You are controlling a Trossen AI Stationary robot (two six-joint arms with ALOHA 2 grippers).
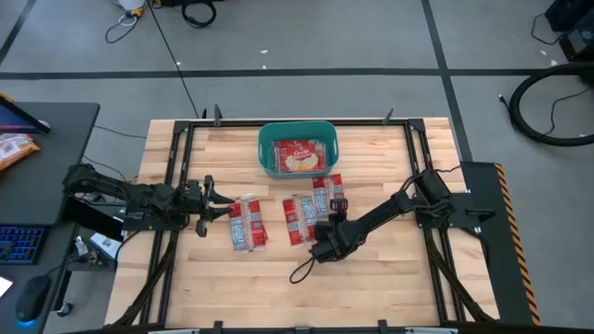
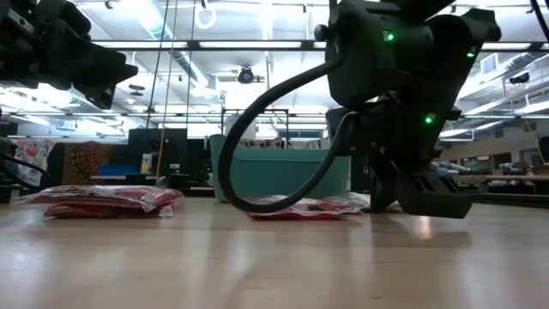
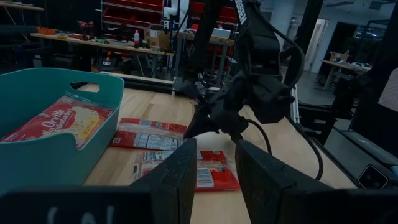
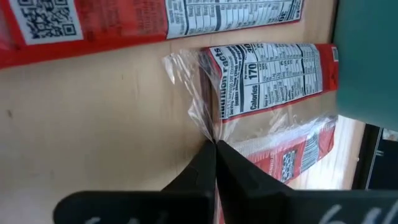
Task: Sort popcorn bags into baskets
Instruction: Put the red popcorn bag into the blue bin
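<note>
The teal tub [image 1: 297, 148] stands at the far middle of the table with one red popcorn bag [image 1: 299, 155] lying in it. Several red packets lie flat on the table: a pile [image 1: 247, 224] at the left and a group [image 1: 311, 209] in the middle. My right gripper [image 1: 314, 241] is low at the near end of the middle group, shut on a packet [image 4: 267, 78]. My left gripper [image 1: 216, 206] is open and empty, just left of the left pile; its wrist view looks past the fingers [image 3: 214, 168] at the tub [image 3: 43, 124]. My right gripper pinches the clear crimped wrapper end [image 4: 205, 127] of a red packet between its two shut fingertips. The fingers come from above, pointing down. The packet lies flat on the table and the clear film is puckered toward the fingertips.
The right arm's cable [image 1: 302, 269] loops onto the table near the gripper. Black frame rails [image 1: 176, 167] run along both sides of the table. A side desk [image 1: 37, 139] with an orange bag [image 1: 14, 148] stands to the left. Bare wood lies along the near edge.
</note>
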